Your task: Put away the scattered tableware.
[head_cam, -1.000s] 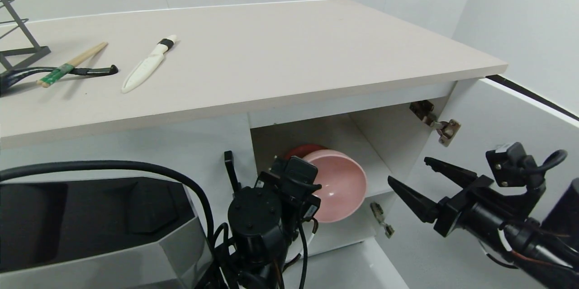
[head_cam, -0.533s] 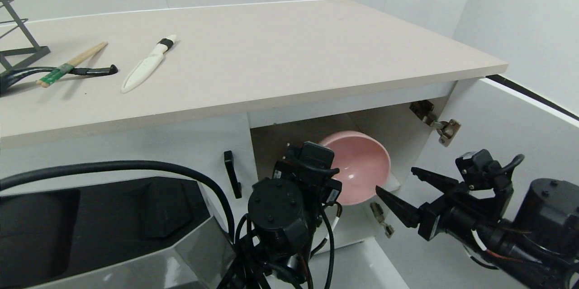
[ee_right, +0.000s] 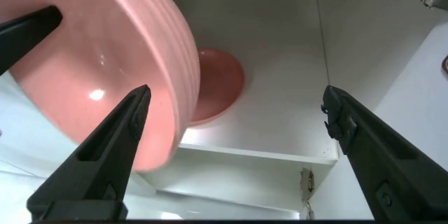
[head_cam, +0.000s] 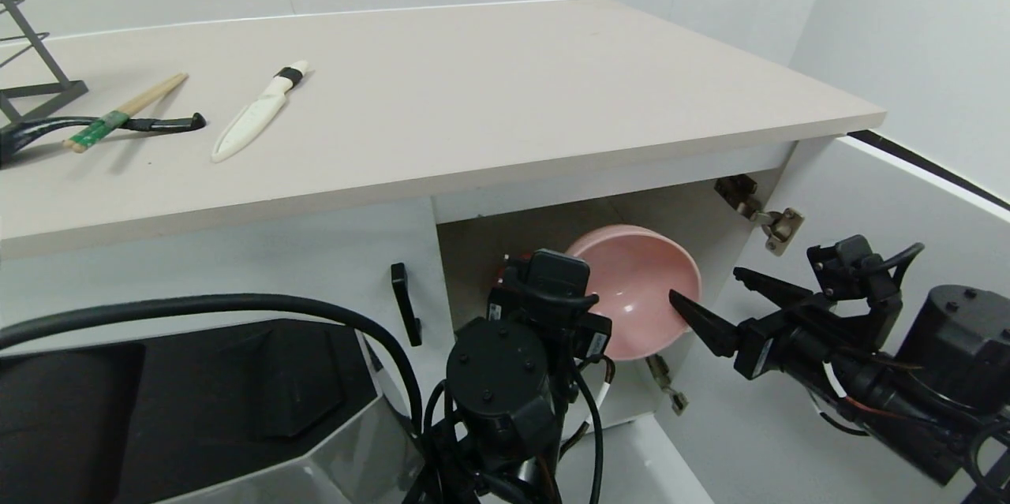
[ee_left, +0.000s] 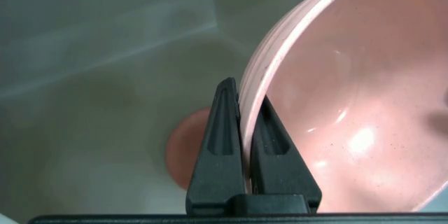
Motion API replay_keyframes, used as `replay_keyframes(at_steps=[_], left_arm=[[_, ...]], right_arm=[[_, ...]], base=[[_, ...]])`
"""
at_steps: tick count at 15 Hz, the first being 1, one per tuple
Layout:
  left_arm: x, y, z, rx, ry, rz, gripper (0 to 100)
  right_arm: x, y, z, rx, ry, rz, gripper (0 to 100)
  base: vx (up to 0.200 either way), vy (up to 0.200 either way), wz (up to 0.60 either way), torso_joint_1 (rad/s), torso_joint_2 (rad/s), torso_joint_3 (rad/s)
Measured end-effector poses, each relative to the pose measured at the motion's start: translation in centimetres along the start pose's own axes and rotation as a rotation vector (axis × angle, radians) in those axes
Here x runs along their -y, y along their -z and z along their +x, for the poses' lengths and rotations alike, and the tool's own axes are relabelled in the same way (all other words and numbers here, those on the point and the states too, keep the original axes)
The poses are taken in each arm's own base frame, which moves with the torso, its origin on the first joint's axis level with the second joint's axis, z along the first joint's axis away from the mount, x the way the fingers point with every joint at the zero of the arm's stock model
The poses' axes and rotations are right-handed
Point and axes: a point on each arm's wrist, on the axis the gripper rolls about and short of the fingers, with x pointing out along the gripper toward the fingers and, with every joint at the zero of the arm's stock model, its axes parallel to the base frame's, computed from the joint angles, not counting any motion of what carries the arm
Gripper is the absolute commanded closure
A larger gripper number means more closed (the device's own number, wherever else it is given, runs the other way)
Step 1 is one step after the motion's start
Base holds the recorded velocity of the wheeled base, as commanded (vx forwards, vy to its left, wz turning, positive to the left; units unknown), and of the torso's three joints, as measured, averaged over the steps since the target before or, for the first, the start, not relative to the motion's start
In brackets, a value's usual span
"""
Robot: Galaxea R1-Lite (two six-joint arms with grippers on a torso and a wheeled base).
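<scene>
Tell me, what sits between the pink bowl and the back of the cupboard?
A smaller reddish dish lies on the shelf there, behind the pink bowl pinched by the left gripper. Both wrist views show it.

the pink bowl (head_cam: 641, 291) has its lower near side covered by the left wrist housing (head_cam: 497, 378). the left gripper (ee_left: 245, 101), pinching the bowl's rim, lies behind that housing in the head view. a salmon plate (ee_right: 222, 84) inside the cabinet (head_cam: 678, 220) is half hidden behind the bowl. the wire rack (head_cam: 55, 91) and the black-handled utensil (head_cam: 162, 125) run off the head view's left edge; the utensil's kind cannot be told.
</scene>
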Motion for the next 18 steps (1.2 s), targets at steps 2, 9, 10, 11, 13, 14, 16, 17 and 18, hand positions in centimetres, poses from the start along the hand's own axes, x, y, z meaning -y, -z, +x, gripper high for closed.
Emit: replay_keyframes(at_steps=[2,9,10,11,13,14,16,17,18], left_arm=[[0.3,-0.1,-0.2,0.005,0.013,-0.003,100],[1.0,-0.5,-0.5,0.015,0.034,-0.02,100],[1.0,-0.4,-0.5,0.015,0.035,-0.02,100],[1.1,-0.5,-0.5,0.017,0.038,-0.021,100],[1.2,-0.6,-0.5,0.022,0.04,-0.024,100],[1.2,-0.6,-0.5,0.022,0.041,-0.024,100],[1.3,-0.4,-0.5,0.021,0.043,-0.028,0],[1.4,-0.3,-0.5,0.018,0.045,-0.027,0],[1.5,-0.2,-0.5,0.016,0.046,-0.022,0]], right_arm=[[0.0,0.0,0.0,0.001,0.002,0.001,0],[0.1,-0.4,0.0,0.02,0.006,0.0,0],[0.1,-0.5,0.0,0.027,0.003,-0.001,100],[0.1,-0.7,-0.1,0.033,0.002,-0.001,100],[-0.1,-0.9,-0.2,0.045,-0.005,-0.002,100],[-0.3,-1.0,-0.2,0.046,-0.016,-0.003,100],[-0.5,-1.0,-0.3,0.046,-0.021,-0.004,100],[-0.6,-1.0,-0.3,0.049,-0.026,-0.005,100],[-0.7,-1.1,-0.3,0.05,-0.03,-0.005,100]], base=[[0.0,0.0,0.0,0.0,0.0,0.0],[0.0,0.0,0.0,0.0,0.0,0.0],[0.0,0.0,0.0,0.0,0.0,0.0],[0.0,0.0,0.0,0.0,0.0,0.0],[0.0,0.0,0.0,0.0,0.0,0.0],[0.0,0.0,0.0,0.0,0.0,0.0],[0.0,0.0,0.0,0.0,0.0,0.0],[0.0,0.0,0.0,0.0,0.0,0.0],[0.0,0.0,0.0,0.0,0.0,0.0]])
